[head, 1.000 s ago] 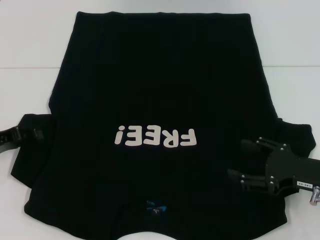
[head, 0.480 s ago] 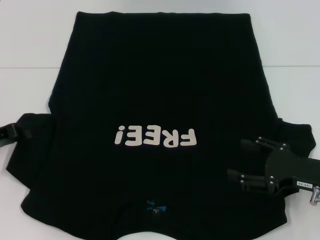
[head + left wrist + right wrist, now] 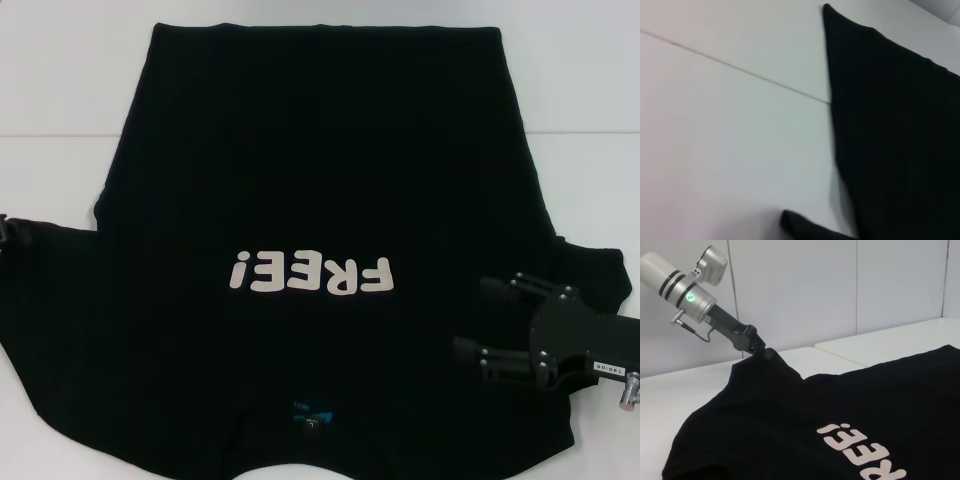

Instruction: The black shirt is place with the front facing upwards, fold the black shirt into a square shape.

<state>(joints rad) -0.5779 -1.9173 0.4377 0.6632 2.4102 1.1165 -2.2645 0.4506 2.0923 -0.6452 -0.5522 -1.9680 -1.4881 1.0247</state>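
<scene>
The black shirt (image 3: 320,180) lies face up on the white table, with its white "FREE!" lettering (image 3: 310,273) upside down to me and its blue neck label (image 3: 308,412) near the front edge. At the far left edge of the head view, my left gripper (image 3: 8,234) is shut on the tip of the left sleeve. The right wrist view shows that left gripper (image 3: 765,353) holding the sleeve tip slightly raised off the table. My right gripper (image 3: 478,320) hovers open over the shirt's right shoulder area, with nothing between its fingers.
The white table (image 3: 60,90) shows bare surface to the left, the right and beyond the shirt's hem. A thin seam (image 3: 60,135) runs across it. In the left wrist view the shirt's edge (image 3: 895,140) lies against bare table.
My left gripper has moved left toward the frame edge, drawing the left sleeve outward and stretching it flat. The right gripper has stayed in place.
</scene>
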